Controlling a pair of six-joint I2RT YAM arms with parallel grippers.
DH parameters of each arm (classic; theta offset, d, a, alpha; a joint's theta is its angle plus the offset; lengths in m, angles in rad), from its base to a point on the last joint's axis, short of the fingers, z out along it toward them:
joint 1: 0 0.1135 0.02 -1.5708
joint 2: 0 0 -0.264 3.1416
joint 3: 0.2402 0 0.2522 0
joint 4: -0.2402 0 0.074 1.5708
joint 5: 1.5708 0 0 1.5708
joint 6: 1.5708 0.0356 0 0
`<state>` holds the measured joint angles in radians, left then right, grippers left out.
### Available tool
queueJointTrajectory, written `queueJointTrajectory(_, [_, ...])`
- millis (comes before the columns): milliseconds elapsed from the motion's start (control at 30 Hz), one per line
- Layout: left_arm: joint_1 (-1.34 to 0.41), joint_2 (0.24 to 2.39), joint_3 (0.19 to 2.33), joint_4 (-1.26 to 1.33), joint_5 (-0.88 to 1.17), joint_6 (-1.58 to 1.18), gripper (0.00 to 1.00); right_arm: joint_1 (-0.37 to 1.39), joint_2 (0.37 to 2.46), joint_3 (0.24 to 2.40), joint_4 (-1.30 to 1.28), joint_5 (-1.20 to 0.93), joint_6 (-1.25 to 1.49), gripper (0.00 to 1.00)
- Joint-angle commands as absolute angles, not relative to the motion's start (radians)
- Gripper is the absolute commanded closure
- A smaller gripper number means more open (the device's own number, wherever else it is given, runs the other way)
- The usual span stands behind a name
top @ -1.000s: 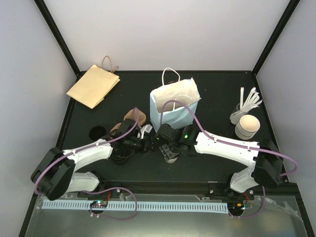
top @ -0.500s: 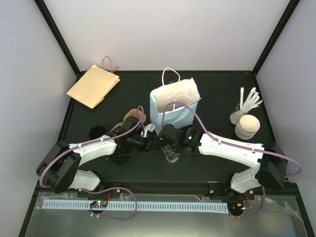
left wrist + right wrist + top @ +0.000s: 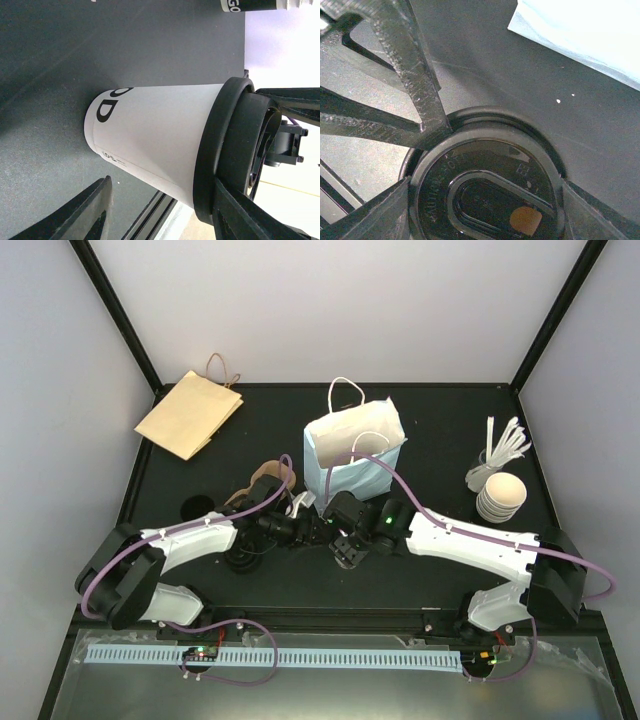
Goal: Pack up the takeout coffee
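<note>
Right wrist view looks straight down on the black lid [image 3: 485, 200] of the takeout coffee [image 3: 155, 145]. The cup stands on the dark table [image 3: 430, 430], just in front of the white bag [image 3: 352, 455], a little toward its left corner.

The right gripper [image 3: 487, 205] has one of its fingers [image 3: 375, 215] on each side of the lid. They look like they are squeezing its rim. The left gripper [image 3: 160, 200] has its fingers [image 3: 75, 215] wide apart beside the cup and is not holding it.

I think the cup is light and a bit soft. The paper wall would dent if squeezed hard, and the lid could pop off and spill the drink. The plastic lid looks smooth and may slip. The best place to hold seems to be right under the lid rim, where the cup is stiffest, and it should stay upright.

The bag's mouth is open at the top, but its thin walls and looped handles are floppy. The cup has to go up over the near edge, then straight down. The two arms crowd the space in front of the bag. Behind it and to its right the table has more room.
</note>
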<state>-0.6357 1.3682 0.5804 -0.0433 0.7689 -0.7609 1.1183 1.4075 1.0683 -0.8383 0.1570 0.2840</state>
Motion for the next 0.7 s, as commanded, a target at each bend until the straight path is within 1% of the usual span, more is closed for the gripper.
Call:
queueJointTrajectory(0, [-0.653, 1.417, 0.580, -0.096, 0.615, -0.741, 0.46, 1.152, 1.447, 1.051, -0.796, -0.048, 0.166, 0.31])
queueJointTrajectory(400, [-0.653, 1.399, 0.589, -0.109, 0.610, -0.740, 0.45, 1.177, 1.470, 1.072, -0.828, -0.104, 0.077, 0.31])
queueJointTrajectory(667, [-0.652, 1.381, 0.589, -0.124, 0.598, -0.738, 0.45, 1.183, 1.468, 1.071, -0.821, -0.049, 0.110, 0.31])
